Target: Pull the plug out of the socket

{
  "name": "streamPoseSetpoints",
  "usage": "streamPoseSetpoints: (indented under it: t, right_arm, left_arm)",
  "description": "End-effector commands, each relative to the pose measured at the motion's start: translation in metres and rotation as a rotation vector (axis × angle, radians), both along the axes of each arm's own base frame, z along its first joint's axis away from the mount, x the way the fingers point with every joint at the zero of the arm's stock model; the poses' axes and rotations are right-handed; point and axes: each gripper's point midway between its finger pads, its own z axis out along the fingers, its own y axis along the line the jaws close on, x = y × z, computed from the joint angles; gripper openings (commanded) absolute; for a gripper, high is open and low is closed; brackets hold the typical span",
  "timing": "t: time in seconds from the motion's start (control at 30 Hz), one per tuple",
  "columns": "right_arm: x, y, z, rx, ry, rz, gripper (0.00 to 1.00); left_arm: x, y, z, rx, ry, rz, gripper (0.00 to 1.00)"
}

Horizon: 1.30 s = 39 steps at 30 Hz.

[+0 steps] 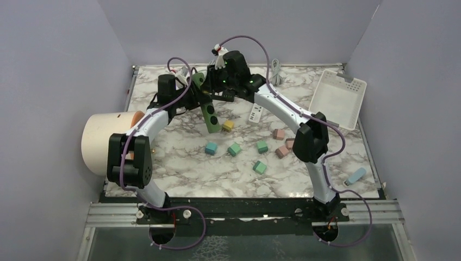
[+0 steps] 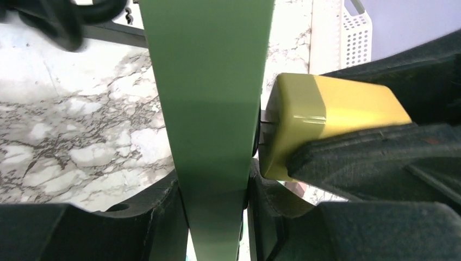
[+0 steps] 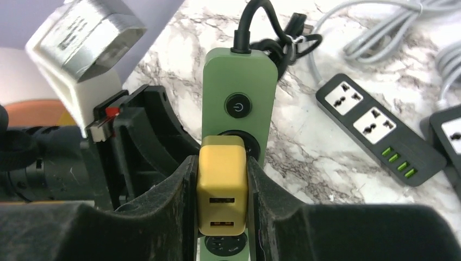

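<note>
The left gripper (image 2: 215, 217) is clamped shut on the green power strip (image 2: 209, 81). On the strip's right face sits the yellow plug (image 2: 331, 109), pinched in the closed right gripper (image 3: 223, 212). The plug's prongs barely show (apparently still seated), so the pull remains. Further right of the strip, the marble table (image 1: 179, 168) holds coloured blocks (image 1: 234, 149) and a white basket (image 1: 354, 82), with grey walls (image 1: 54, 65) around.

The green power strip (image 3: 237, 92) is smooth, matt plastic. The yellow plug (image 3: 222, 179) is glossier plastic and catches highlights along its rounded edges. The fingers (image 3: 163, 217) of the right end effector (image 3: 222, 163) are black, grainy and matt. The surface (image 3: 304, 157) is smooth, marble-patterned white with grey veins and a faint sheen. The perforated white basket (image 1: 337, 100) looks like matt plastic.
</note>
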Motion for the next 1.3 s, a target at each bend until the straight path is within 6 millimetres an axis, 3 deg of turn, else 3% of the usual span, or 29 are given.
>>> streamPoseSetpoints:
  t: [0.0, 0.03, 0.1, 0.13, 0.17, 0.2, 0.23, 0.27, 0.33, 0.47, 0.53, 0.7, 0.8, 0.93, 1.13, 1.2, 1.27]
  right_arm:
    - [-0.036, -0.007, 0.028, 0.112, 0.027, 0.22, 0.01]
    - [-0.025, -0.023, 0.01, 0.069, 0.126, 0.086, 0.01]
    - [-0.002, -0.037, 0.006, -0.212, -0.07, -0.149, 0.01]
    - [-0.012, -0.023, 0.015, -0.166, -0.084, -0.058, 0.01]
    - [-0.039, -0.002, 0.032, 0.043, -0.042, 0.23, 0.01]
    - [-0.062, -0.003, 0.055, 0.283, 0.093, 0.383, 0.01]
    - [-0.059, -0.013, 0.041, 0.296, 0.17, 0.352, 0.01]
    - [-0.052, -0.013, 0.028, 0.169, 0.143, 0.272, 0.01]
    - [-0.027, -0.019, 0.027, -0.085, -0.028, 0.053, 0.01]
    - [-0.036, -0.031, 0.021, 0.012, -0.002, 0.153, 0.01]
    - [-0.04, -0.039, 0.003, -0.008, 0.044, 0.214, 0.01]
    - [-0.052, -0.05, -0.078, -0.133, 0.236, 0.301, 0.01]
    - [-0.064, -0.047, -0.114, -0.136, 0.315, 0.352, 0.01]
    - [-0.069, -0.04, -0.14, -0.116, 0.378, 0.409, 0.01]
    - [-0.072, -0.033, -0.172, -0.113, 0.447, 0.445, 0.12]
    - [-0.073, -0.033, -0.181, -0.124, 0.459, 0.446, 0.17]
    - [-0.073, -0.034, -0.19, -0.146, 0.461, 0.44, 0.25]
  left_arm:
    - [0.046, 0.054, 0.023, 0.034, -0.089, 0.263, 0.0]
    - [0.047, 0.054, 0.023, 0.031, -0.085, 0.261, 0.0]
    - [0.048, 0.055, 0.023, 0.034, -0.08, 0.267, 0.0]
    - [0.048, 0.055, 0.024, 0.031, -0.084, 0.269, 0.0]
    - [0.048, 0.055, 0.024, 0.03, -0.087, 0.268, 0.0]
    - [0.049, 0.055, 0.024, 0.032, -0.089, 0.268, 0.0]
    - [0.051, 0.056, 0.022, 0.036, -0.082, 0.273, 0.0]
    - [0.053, 0.057, 0.02, 0.038, -0.076, 0.276, 0.0]
    - [0.056, 0.057, 0.018, 0.031, -0.071, 0.285, 0.0]
    - [0.07, 0.064, 0.01, 0.043, -0.056, 0.315, 0.0]
    - [0.08, 0.07, -0.005, 0.042, -0.017, 0.331, 0.0]
    - [0.111, 0.097, -0.041, 0.062, 0.061, 0.409, 0.0]
    - [0.127, 0.11, -0.062, 0.089, 0.101, 0.439, 0.0]
    - [0.139, 0.127, -0.076, 0.119, 0.112, 0.488, 0.0]
    - [0.145, 0.137, -0.093, 0.174, 0.155, 0.484, 0.01]
    - [0.145, 0.137, -0.093, 0.18, 0.159, 0.469, 0.08]
    - [0.145, 0.136, -0.092, 0.184, 0.16, 0.454, 0.23]
